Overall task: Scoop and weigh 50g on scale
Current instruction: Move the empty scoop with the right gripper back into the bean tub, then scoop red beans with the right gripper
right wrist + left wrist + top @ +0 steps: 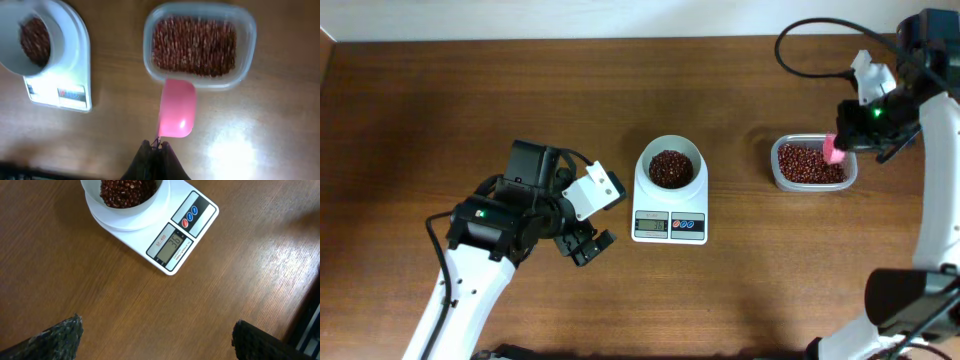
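Note:
The white scale point(670, 222) stands at the table's middle, and its round bowl point(670, 167) holds red beans. In the left wrist view the scale point(182, 237) shows a lit display. My left gripper point(582, 243) hovers open just left of the scale with nothing between its fingertips point(62, 335). My right gripper point(156, 147) is shut on the handle of a pink scoop point(177, 107), which looks empty. The pink scoop point(834, 150) hangs above the clear tub of beans point(811, 163).
The clear tub point(200, 45) sits right of the scale on the brown wooden table. A black cable point(810, 45) loops at the back right. The right arm's base point(910, 300) stands at the front right.

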You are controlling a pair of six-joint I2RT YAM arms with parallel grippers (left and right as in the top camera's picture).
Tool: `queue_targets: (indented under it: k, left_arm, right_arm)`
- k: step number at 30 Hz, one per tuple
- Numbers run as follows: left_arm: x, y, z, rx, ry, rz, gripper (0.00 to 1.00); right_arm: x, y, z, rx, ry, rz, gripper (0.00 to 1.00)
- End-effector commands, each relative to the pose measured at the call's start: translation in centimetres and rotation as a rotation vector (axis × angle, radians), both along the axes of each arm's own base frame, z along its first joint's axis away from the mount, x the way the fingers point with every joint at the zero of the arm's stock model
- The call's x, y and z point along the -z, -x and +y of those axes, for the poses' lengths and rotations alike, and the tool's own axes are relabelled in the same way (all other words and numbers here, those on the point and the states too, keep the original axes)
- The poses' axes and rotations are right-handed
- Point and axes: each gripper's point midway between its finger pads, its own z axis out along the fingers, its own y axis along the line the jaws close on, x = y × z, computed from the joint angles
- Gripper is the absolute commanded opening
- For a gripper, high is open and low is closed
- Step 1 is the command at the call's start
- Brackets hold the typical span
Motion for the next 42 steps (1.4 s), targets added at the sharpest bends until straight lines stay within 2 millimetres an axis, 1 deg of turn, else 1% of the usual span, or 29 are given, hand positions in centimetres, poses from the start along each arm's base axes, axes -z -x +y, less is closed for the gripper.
queue_targets:
  k: [1,2,4,6,7,8,10,12,14,16,20,22,25,26,30,36,37,38,40,42]
  left_arm:
    - [-0.9,-0.3,0.0,0.002,0.008,-0.032,0.99]
    - [-0.9,-0.3,0.0,0.002,0.008,-0.032,0.99]
    - [-0.9,-0.3,0.0,0.002,0.008,-0.032,0.99]
    - [-0.9,-0.3,0.0,0.002,0.008,-0.032,0.99]
    - [-0.9,-0.3,0.0,0.002,0.008,-0.032,0.99]
    - [-0.9,-0.3,0.0,0.002,0.008,-0.032,0.99]
    - [-0.9,-0.3,0.0,0.002,0.008,-0.032,0.99]
    - [-0.9,-0.3,0.0,0.002,0.008,-0.032,0.99]
    - [-0.9,-0.3,0.0,0.002,0.008,-0.032,0.99]
    - [-0.9,-0.3,0.0,0.002,0.008,-0.032,0.99]
    - [-0.9,-0.3,0.0,0.002,0.008,-0.032,0.99]
    - [-0.9,-0.3,0.0,0.002,0.008,-0.032,0.99]
    - [-0.9,-0.3,0.0,0.002,0.008,-0.032,0.99]
    - [-0.9,-0.3,0.0,0.002,0.008,-0.032,0.99]
    - [-0.9,-0.3,0.0,0.002,0.008,-0.032,0.99]
    - [-0.9,-0.3,0.0,0.002,0.008,-0.032,0.99]
    - [-0.9,-0.3,0.0,0.002,0.008,-0.032,0.99]
    - [-0.9,-0.3,0.0,0.002,0.008,-0.032,0.99]
    - [-0.9,-0.3,0.0,0.002,0.008,-0.032,0.99]
    - [-0.9,-0.3,0.0,0.002,0.008,-0.032,0.99]
  right_arm:
    - [2.7,-1.1,-1.3,0.010,0.045,0.095,0.04]
    - [3.7,-1.8,-1.5,-0.011,0.050,0.104,0.04]
    - [5.6,-2.3,-2.7,-0.010,0.107,0.155,0.04]
    - [7.5,-2.7,-3.1,-0.049,0.120,0.204,0.04]
    - [8.1,-3.3,-3.3,-0.057,0.124,0.197,0.04]
    - [8.4,-3.9,-3.5,-0.055,0.134,0.181,0.04]
    - [8.9,-5.3,-4.8,-0.048,0.207,0.144,0.04]
    - [9.4,-5.7,-5.6,-0.090,0.239,0.144,0.04]
    - [10.6,-5.8,-6.2,-0.097,0.234,0.168,0.04]
    - [11.3,-5.6,-6.7,-0.086,0.228,0.188,0.04]
    - [11.6,-5.4,-8.1,-0.073,0.202,0.186,0.04]
    - [11.6,-5.5,-7.7,-0.094,0.149,0.169,0.04]
    - [11.8,-5.5,-7.5,-0.117,0.138,0.168,0.04]
    - [12.3,-5.4,-6.8,-0.160,0.101,0.164,0.04]
    - [13.9,-4.2,-6.4,-0.178,0.082,0.216,0.04]
    - [14.1,-4.1,-5.7,-0.181,0.036,0.214,0.04]
    - [14.3,-3.9,-5.3,-0.200,0.017,0.214,0.04]
    - [14.5,-3.9,-4.4,-0.214,-0.037,0.205,0.04]
    - [14.7,-3.7,-3.3,-0.229,-0.100,0.201,0.04]
    - [15.1,-3.3,-3.2,-0.229,-0.106,0.215,0.04]
